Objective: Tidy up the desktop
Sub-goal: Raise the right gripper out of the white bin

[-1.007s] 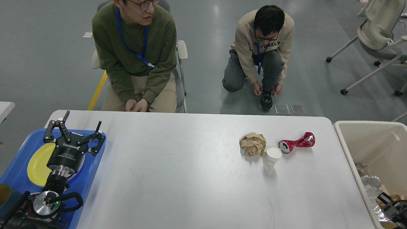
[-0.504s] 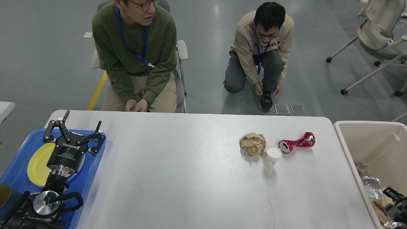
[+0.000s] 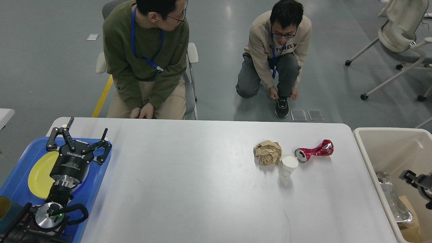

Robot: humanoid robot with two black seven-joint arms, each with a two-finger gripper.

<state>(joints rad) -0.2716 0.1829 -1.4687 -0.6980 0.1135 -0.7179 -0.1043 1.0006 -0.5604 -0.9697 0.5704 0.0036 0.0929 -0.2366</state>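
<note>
Right arm lifting out of the bin, three bits of litter left to clear.

At the far left, my left gripper (image 3: 78, 143) hangs over the yellow plate (image 3: 39, 174) on the blue tray (image 3: 98, 175), fingers spread and empty. My right gripper (image 3: 410, 177), lower a second ago, has risen over the beige bin (image 3: 374, 158); I cannot tell its fingers. So that drop looks done. On the smooth white desktop (image 3: 202, 175) lie a tipped paper cup (image 3: 287, 167), a crumpled brown paper ball (image 3: 267, 152) and a crushed shiny red can (image 3: 314, 151).
</note>
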